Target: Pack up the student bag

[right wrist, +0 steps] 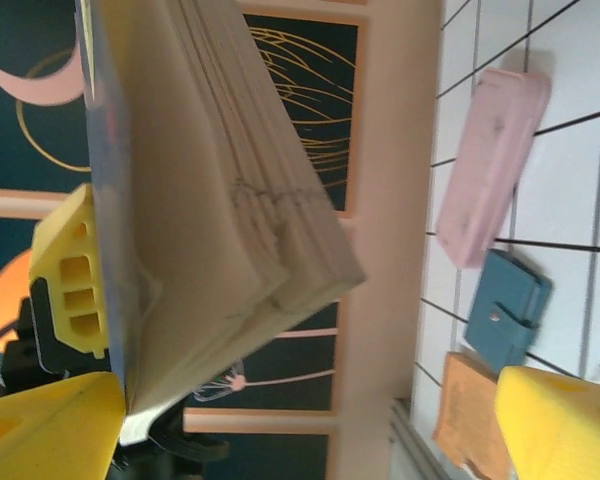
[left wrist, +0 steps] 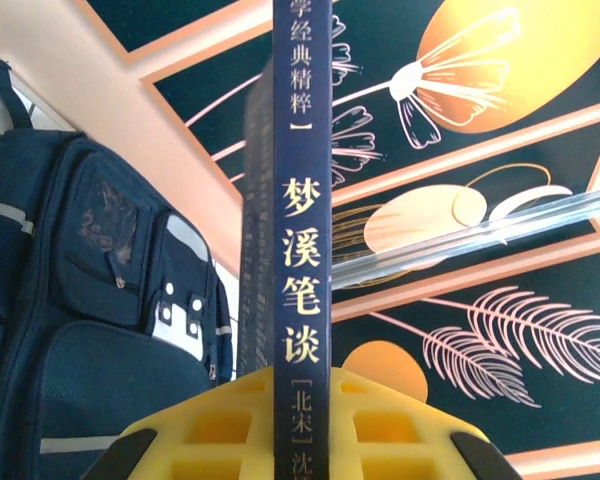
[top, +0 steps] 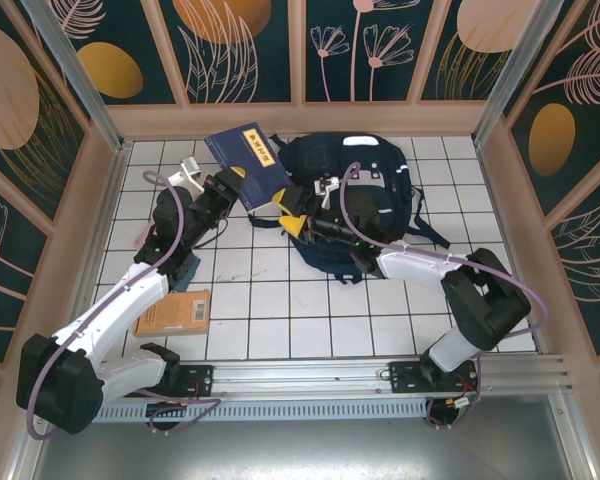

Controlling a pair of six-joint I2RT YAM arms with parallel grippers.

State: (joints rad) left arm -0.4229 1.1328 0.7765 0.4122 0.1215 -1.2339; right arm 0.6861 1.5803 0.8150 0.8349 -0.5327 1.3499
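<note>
Navy fabric lies under your right wrist: the student bag (top: 365, 195) sits flat on the white-tiled counter (top: 280, 300), trailing behind your right hand (top: 292, 213) and just to the right of your left hand (top: 238, 183). Your left hand is pinching a dark blue book (top: 248, 160) with gold lettering. In its wrist view the spine stands upright between the yellow pads (left wrist: 220, 430), and the bag's pockets and white stripe fill the space left of the spine. The book is held up off the counter, tilted, with its far end rising beyond the left fingers. Your right hand is spread wide at the book's near corner: one yellow finger rests against the cover side, the other stands well apart from the page edges. Past that free finger, the counter carries a pink case (right wrist: 490, 165), a small blue object (right wrist: 507, 310) just beside it, and an orange booklet (top: 173, 312) nearer your left arm's elbow.
</note>
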